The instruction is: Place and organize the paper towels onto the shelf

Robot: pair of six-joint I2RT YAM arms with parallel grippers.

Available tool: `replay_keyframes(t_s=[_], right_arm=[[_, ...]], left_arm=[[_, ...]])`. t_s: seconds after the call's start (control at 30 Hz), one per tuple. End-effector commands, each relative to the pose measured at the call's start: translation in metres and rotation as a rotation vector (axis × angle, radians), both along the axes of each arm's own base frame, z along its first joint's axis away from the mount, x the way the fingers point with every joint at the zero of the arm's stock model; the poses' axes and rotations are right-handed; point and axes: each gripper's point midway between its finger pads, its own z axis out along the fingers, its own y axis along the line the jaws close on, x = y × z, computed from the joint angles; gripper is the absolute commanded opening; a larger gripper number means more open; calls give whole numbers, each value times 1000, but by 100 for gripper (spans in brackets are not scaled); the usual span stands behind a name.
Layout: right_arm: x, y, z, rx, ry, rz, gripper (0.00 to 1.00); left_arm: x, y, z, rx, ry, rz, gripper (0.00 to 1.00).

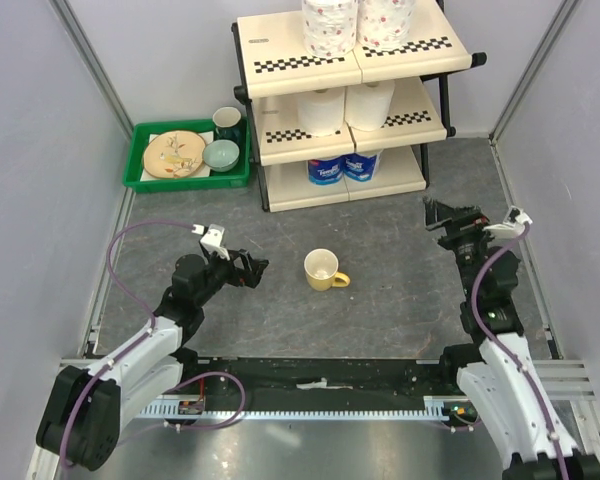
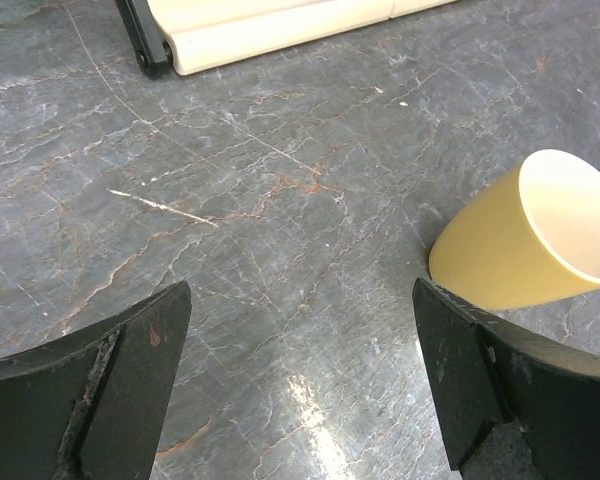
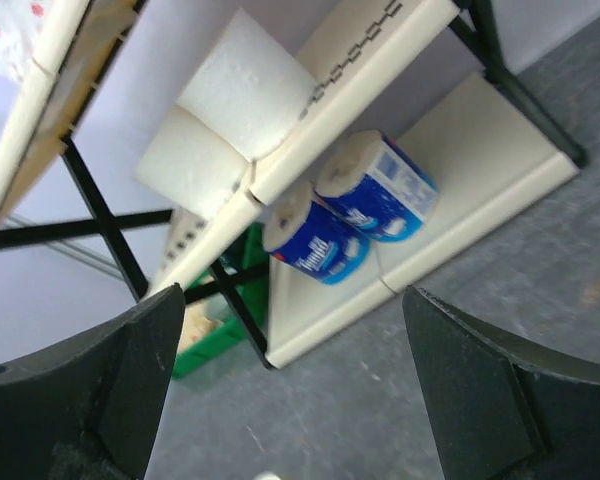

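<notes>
Top view with both wrist views. The shelf (image 1: 280, 62) stands at the far side of the table (image 1: 400, 300), and I count all six paper towels on it: two floral rolls (image 1: 330, 25) on the top tier, two plain rolls (image 1: 323, 110) on the middle tier and two blue-wrapped rolls (image 3: 320, 245) on the bottom tier, each pair side by side. The right gripper (image 3: 292, 300) hangs near the shelf's right end, jaws spread wide with nothing between them. The left gripper (image 2: 302, 300) sits low over the table, likewise released and empty, with the yellow mug (image 2: 520, 240) just beside one finger. I judge the placing done and the step in hand to be clearing the right arm. I would draw it straight back toward its base, holding the open fingers off the shelf's black frame and bottom panel, so that no roll is nudged out of line. The left arm needs no move toward the mug. Limits of view: the floral rolls are cut off by the upper edge of the top view, and the right wrist view catches only a sliver of their print. How deep each roll sits on its tier I cannot tell. The green tray (image 1: 180, 180) lies beside the shelf, apart from the work.
</notes>
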Motion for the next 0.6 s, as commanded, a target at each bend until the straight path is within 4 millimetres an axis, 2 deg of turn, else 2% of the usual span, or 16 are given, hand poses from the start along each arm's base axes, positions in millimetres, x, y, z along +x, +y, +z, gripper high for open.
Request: replay_keyframes(t_s=[0.0,0.1,0.13,0.23,0.27,0.37,0.57], right_arm=[[-41,-8,-47,-205,229,16,98],[-65,-7,-54,-246,245,47,98],[-72,-8,-66,-255,288,52,98],[-87,-12,-74,-271,305,43,98],[-89,-13,-76,-267,308,38,98],[-93,-9,-65,-253,256,55,98],[-92,-10,-68,-264,281,54,98]], left_arm=[[7,0,17,-16,-44,16,99],[7,-1,16,-14,-38,15,98],[7,-1,16,-14,-36,13,98],[7,0,15,-11,-38,15,97],[7,-1,16,-12,-41,14,97],[6,-2,16,-11,-42,2,97],[7,-3,16,-9,-35,-2,95]])
